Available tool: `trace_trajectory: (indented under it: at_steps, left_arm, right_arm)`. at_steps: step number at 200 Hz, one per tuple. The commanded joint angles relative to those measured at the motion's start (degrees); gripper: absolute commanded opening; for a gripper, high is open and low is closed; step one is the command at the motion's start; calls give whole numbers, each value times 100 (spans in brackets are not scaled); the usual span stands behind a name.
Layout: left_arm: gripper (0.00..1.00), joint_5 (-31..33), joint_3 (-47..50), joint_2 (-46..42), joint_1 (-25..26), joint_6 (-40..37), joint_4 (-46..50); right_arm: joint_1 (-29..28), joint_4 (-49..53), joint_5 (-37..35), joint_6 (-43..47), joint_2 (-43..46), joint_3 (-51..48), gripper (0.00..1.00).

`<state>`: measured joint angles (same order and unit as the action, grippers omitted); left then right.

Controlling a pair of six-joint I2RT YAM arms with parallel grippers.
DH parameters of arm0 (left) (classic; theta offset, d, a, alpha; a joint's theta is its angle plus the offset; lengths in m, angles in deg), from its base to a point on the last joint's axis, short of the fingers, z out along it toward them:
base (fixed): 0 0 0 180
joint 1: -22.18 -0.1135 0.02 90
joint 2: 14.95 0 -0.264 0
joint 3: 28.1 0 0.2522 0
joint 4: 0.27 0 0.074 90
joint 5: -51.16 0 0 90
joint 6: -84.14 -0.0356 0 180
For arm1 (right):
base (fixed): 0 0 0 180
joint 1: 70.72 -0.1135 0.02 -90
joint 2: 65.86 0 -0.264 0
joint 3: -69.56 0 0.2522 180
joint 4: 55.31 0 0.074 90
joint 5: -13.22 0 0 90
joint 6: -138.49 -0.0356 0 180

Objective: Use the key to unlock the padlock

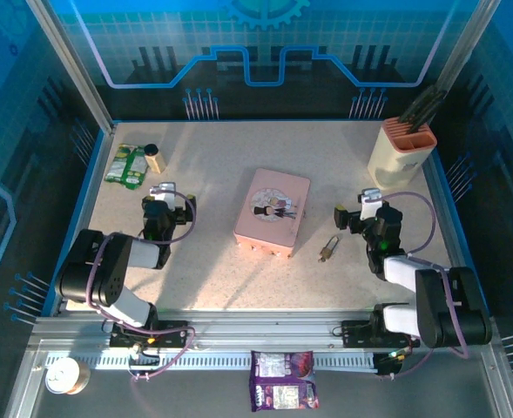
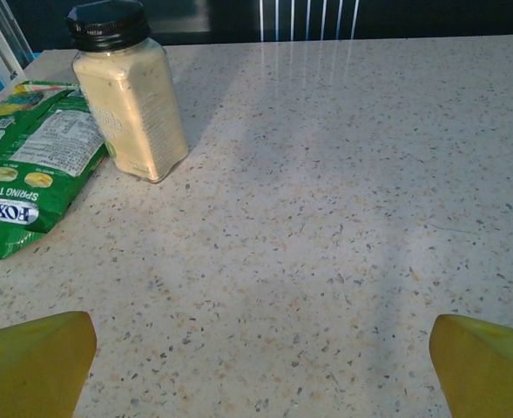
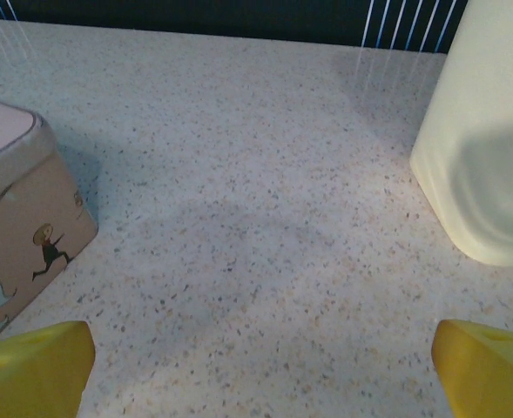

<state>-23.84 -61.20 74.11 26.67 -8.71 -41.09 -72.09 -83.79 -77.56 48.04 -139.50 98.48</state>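
Note:
The padlock (image 1: 328,251) is a tiny brass piece lying on the speckled table (image 1: 212,165), between the pink tin (image 1: 273,212) and my right arm. I cannot make out the key anywhere. My right gripper (image 1: 361,209) stands open just right of the padlock and a little beyond it, with bare table between its yellow fingertips (image 3: 38,366). The tin's corner (image 3: 21,222) lies left of the right gripper (image 3: 260,370). My left gripper (image 1: 164,197) is open over bare table left of the tin, and the left gripper (image 2: 260,370) holds nothing.
A jar with a black lid (image 2: 130,96) and a green tea packet (image 2: 30,165) lie at the far left. A cream holder (image 1: 401,152) with dark tools stands at the far right. A purple packet (image 1: 282,391) and a small can (image 1: 67,375) sit off the table's near edge.

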Motion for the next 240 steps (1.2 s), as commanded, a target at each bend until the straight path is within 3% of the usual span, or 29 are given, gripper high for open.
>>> trace_trajectory:
  at_steps: [1,23,62,78,123,240]
  left_arm:
    - [99,-168,-97,35,-79,161,-244]
    - [99,255,-115,44,-89,292,-228]
    - [99,280,-115,43,-89,301,-211]
    - [99,275,-116,43,-89,312,-210]
    - [99,269,-118,38,-89,317,-206]
    - [99,272,-119,42,-88,313,-202]
  right_arm:
    - [99,-635,75,-69,-204,236,100]
    - [109,-1167,70,-197,-691,226,100]
    - [101,-2007,-84,-236,-1522,236,100]
    - [50,-1160,-107,-188,-1421,591,100]
    - [-364,-1314,-1498,-155,-1487,570,100]
    - [-382,-1270,-1474,-110,-1495,596,100]
